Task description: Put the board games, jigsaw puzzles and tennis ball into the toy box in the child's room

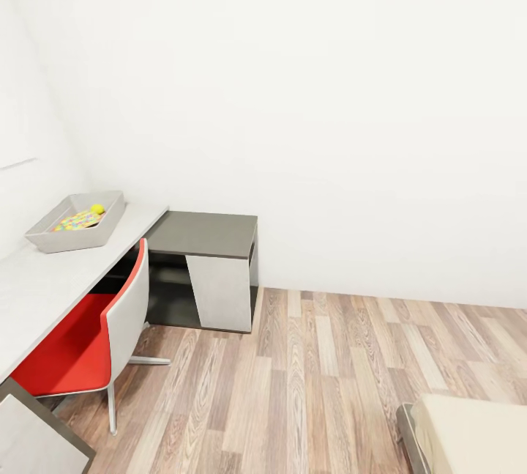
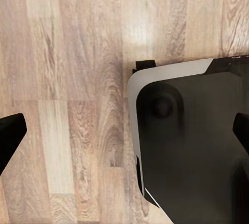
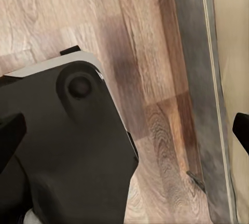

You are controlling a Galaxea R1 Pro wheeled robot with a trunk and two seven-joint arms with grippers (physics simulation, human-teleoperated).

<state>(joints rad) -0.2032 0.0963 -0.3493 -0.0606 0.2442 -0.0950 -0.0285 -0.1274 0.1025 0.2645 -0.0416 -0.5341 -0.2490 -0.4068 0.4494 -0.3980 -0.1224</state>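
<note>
On the move: the toy box (image 1: 73, 221) sits on the desk (image 1: 44, 283) by the wall, tennis ball (image 1: 97, 209) and a jigsaw puzzle (image 1: 73, 222) inside. Left claw (image 2: 124, 135) and right claw (image 3: 124, 130) both hang spread, holding nothing. Bed (image 1: 476, 434) corner close right — best approach square, stopping clear of the red chair (image 1: 80, 342).

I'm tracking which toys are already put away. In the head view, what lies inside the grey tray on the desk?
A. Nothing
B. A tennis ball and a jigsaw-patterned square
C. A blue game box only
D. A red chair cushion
B: the toy box holds the yellow-green tennis ball beside a multicoloured jigsaw puzzle.
</note>
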